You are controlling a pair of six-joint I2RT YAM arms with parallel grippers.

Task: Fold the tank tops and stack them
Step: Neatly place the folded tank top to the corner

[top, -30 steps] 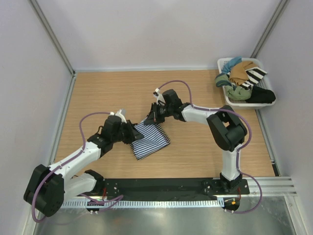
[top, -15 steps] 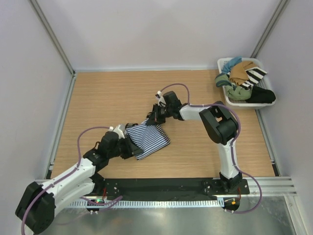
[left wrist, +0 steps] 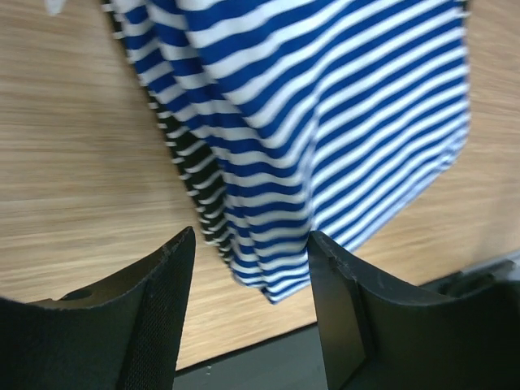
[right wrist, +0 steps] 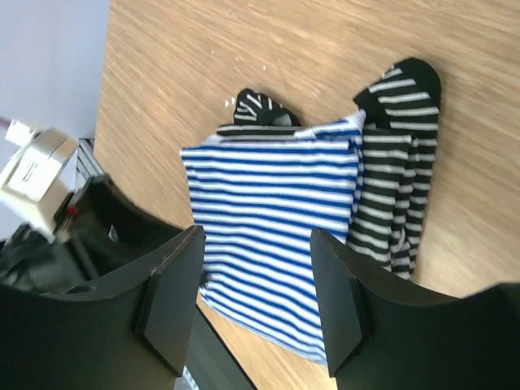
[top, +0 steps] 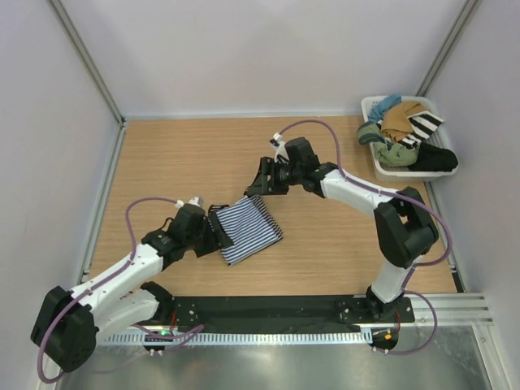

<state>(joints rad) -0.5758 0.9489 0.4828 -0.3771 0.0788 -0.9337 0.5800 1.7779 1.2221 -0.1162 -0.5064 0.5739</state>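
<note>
1. blue top [top: 252, 227] — folded to a rectangle, flat on the table [top: 171, 154] near its middle, lying on the black top.
2. black top [right wrist: 402, 154] — folded beneath the blue top; a band of fine stripes shows along one side.
3. left arm — low over the table, stretched from the near left toward the stack's left edge.
4. left gripper [top: 218, 236] — at that left edge, fingers [left wrist: 166, 292] apart with nothing between them. The wrist view shows striped cloth below the gap, but whether a tip touches it cannot be told.
5. right arm — elbow at the right, forearm running left across the table, wrist tipped down.
6. right gripper [top: 255, 189] — raised just beyond the stack's far corner, fingers [right wrist: 175, 292] apart and empty, clear of the cloth.
7. basket [top: 370, 106] — far right corner, heaped with clothes.
</note>
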